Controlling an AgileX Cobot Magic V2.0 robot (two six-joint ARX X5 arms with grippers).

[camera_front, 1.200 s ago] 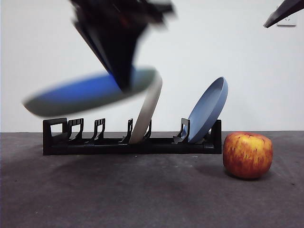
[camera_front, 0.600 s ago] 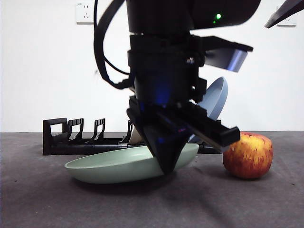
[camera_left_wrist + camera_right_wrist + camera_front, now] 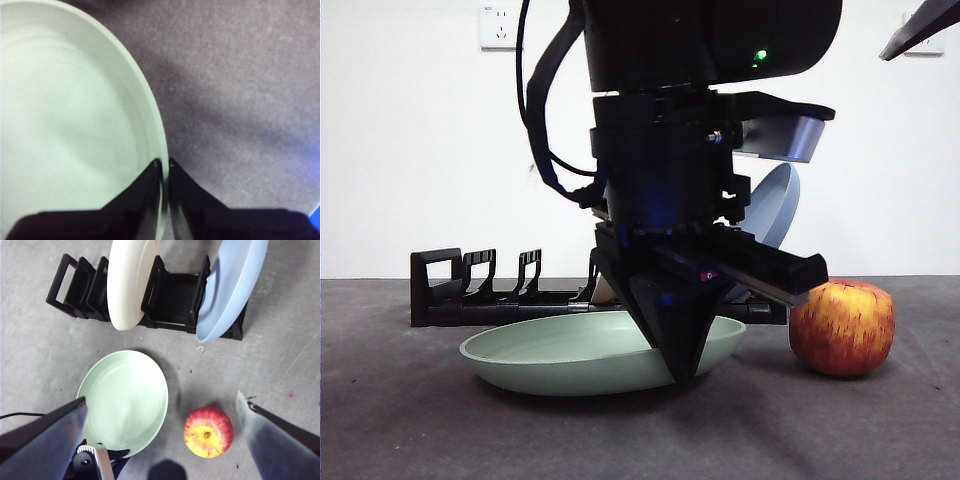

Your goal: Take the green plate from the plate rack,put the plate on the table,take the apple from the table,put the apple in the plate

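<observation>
Your table (image 3: 410,420) dark grey, your plate rack (image 3: 450,290) at the back with cream plate (image 3: 131,280) and blue plate (image 3: 231,287), green plate (image 3: 570,352) flat on the table before it, your left gripper (image 3: 164,165) pinching its rim, right gripper (image 3: 160,440) high, jaws spread, apple (image 3: 842,327) just beside the plate.

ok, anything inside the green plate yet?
Nothing: the green plate shows bare in the right wrist view, apart from the left gripper pinching its rim. The apple sits beside it on the table.
</observation>
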